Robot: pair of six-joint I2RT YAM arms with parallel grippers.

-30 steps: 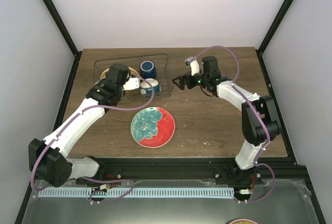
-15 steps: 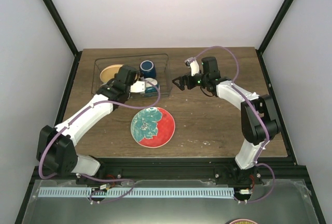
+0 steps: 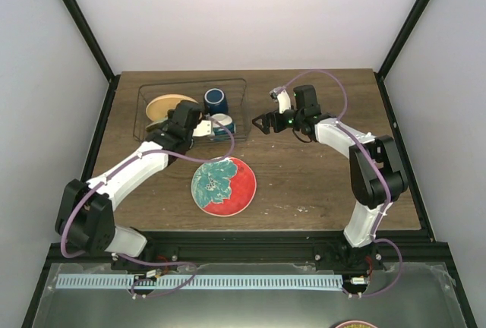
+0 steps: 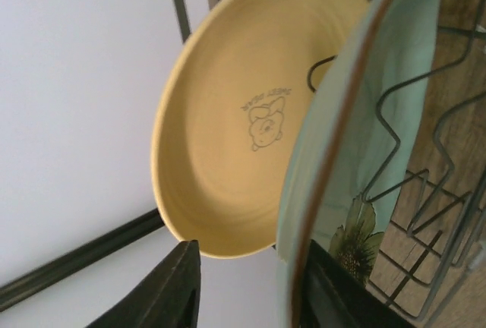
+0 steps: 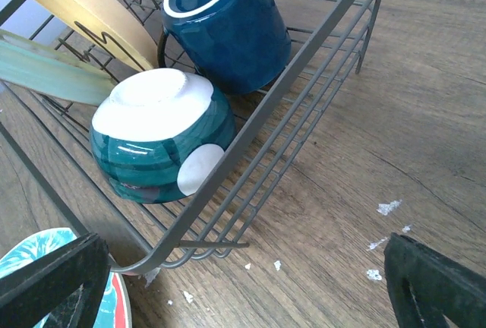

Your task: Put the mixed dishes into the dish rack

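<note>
The wire dish rack (image 3: 244, 108) sits at the back left of the table. An orange-yellow plate (image 4: 243, 108) leans upright in it, and a mint-green plate (image 4: 357, 153) with a reddish rim and a flower mark stands on edge just beside it. My left gripper (image 4: 252, 246) is open around the mint plate's rim: the rim lies by the right finger (image 4: 334, 298), with a gap to the left one. The dark blue mug (image 5: 224, 24) and the white-and-teal bowl (image 5: 159, 142), upside down, rest in the rack's right end. My right gripper (image 5: 243, 290) hangs open and empty over the rack's near right corner.
A red-and-teal round plate (image 3: 224, 185) lies flat on the wooden table in front of the rack. Small white crumbs (image 5: 387, 208) dot the wood to the right of the rack. Black frame posts (image 3: 83, 32) stand at the table's back corners.
My left arm dipped a little, uncovering the orange plate, and its jaws have just parted from the mint plate. The right arm barely moved.
</note>
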